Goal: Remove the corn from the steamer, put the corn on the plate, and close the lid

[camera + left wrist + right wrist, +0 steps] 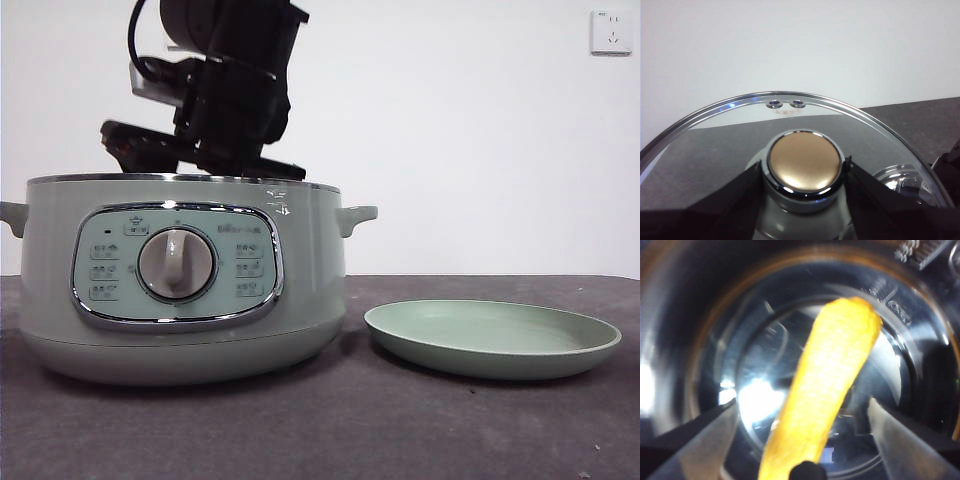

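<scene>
**Corn between the jaws, not yet pinched: close square, then lift straight**

The small yellow-orange tapered corn cob [827, 385] lay inside the steamer, on its shiny metal floor, running lengthwise between the right gripper [805, 440]'s two black jaws. In the right wrist view the jaws stood spread, one either side of the cob w/ clear gaps showing, so they held nothing at that point. In the front view the dark arm [235, 90] hung above the large round pale-green steamer w/ chrome-rimmed panel and grey dial [180, 280], reaching down past its rim at about 12 o'clock from the dial.

The left gripper [805, 175] was clamped on the lid's round knob [805, 162], jaws touching it both sides, holding the domed glass lid w/ steel rim [730, 145] off the pot; where it hung relative to the pot I couldn't tell.

Judgement for the step: the pinch should land across the cob's thick middle, not the tapered end, since a tapered end would likely squirt out. Close gently, the cob looks smooth and could roll on the slick floor. Lift straight up till clear of the rim, only then swing toward 3 o'clock, where the shallow round pale-green plate [492, 340] sat bare near the pot.
</scene>
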